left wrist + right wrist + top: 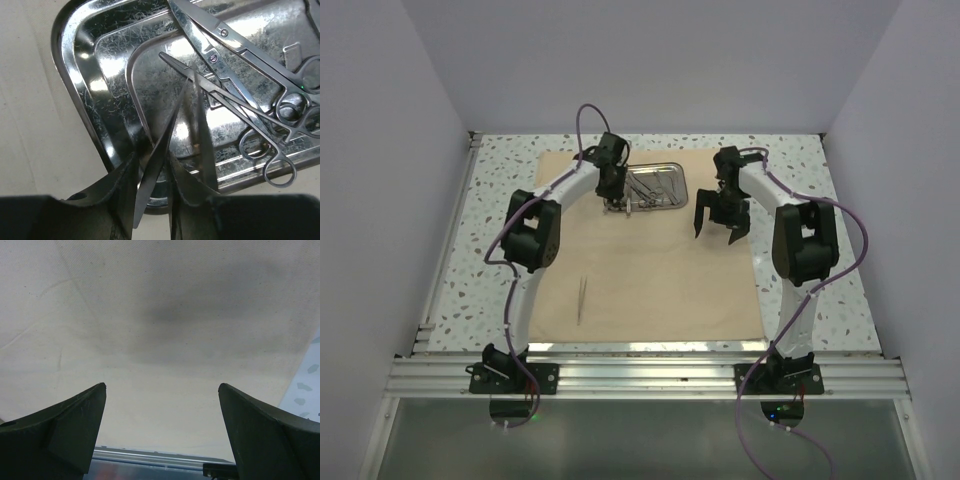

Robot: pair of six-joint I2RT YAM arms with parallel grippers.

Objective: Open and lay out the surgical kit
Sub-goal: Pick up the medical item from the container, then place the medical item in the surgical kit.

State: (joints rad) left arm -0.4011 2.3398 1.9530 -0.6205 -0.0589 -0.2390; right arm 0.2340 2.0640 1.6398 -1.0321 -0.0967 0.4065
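Note:
The beige cloth wrap [660, 270] lies spread flat on the table. The steel tray [670, 200] sits at its far middle and holds ring-handled forceps [260, 135], scissors [235, 45] and a curved thin instrument [131, 80]. My left gripper [617, 205] is at the tray's near left corner, closing on silver tweezers [200, 115] whose two blades stick out between the fingers over the tray [100, 85]. Another slim pair of tweezers [582, 298] lies on the cloth at the near left. My right gripper [720, 228] hangs open and empty above the cloth [150, 315], right of the tray.
The speckled tabletop [500, 260] surrounds the cloth, with white walls on three sides. An aluminium rail [650, 375] with both arm bases runs along the near edge. The cloth's right edge shows in the right wrist view [295, 375].

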